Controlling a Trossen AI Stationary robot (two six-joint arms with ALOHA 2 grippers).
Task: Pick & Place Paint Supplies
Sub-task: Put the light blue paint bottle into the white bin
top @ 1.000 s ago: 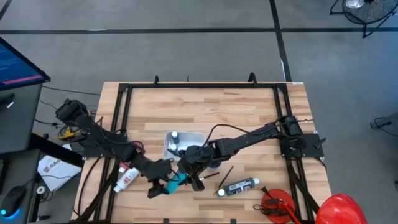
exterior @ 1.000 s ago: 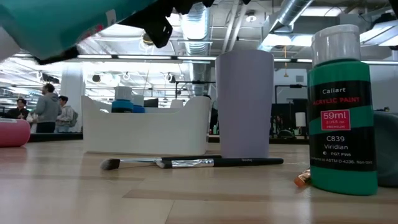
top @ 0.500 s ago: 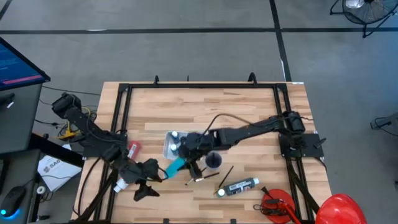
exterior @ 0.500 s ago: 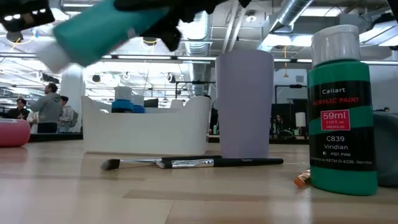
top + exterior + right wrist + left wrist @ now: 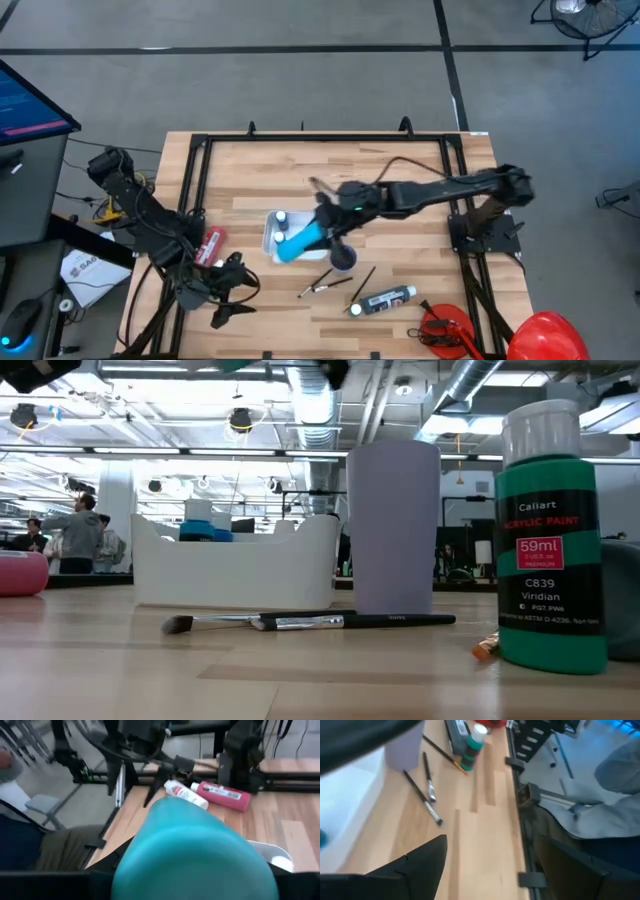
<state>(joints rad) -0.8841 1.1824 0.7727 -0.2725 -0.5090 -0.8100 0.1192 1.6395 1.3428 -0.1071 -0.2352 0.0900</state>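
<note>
My right gripper (image 5: 323,222) is shut on a light-blue paint tube (image 5: 302,240), which it holds over the white bin (image 5: 272,222) at mid-table. The tube fills the right wrist view (image 5: 195,855). My left gripper (image 5: 230,302) stands open by the table's near left corner, with nothing between its fingers (image 5: 415,865). A red tube (image 5: 212,245) and a white tube with a red label (image 5: 185,794) lie flat at the left. Two dark brushes (image 5: 322,285) and a white-capped green bottle (image 5: 385,300) lie on the table near the purple cup (image 5: 343,258). My right gripper holds the light-blue tube by its upper end (image 5: 318,230), coming at it from the table's right side and slanting down. The tube slopes away from the fingers toward the near left, clear of the table and above the bin. The tube hides the fingers in the wrist view.
A red tool (image 5: 442,330) and a red dome (image 5: 545,335) sit at the near right corner. The bin (image 5: 235,565) holds white-capped blue bottles. Black frame rails (image 5: 195,190) run along the table's left and right sides. People stand in the room behind.
My right gripper has carried the light-blue tube up and toward the far edge, from over the table's near middle to above the white bin. My left gripper has drawn back from the tube toward the table's left edge.
</note>
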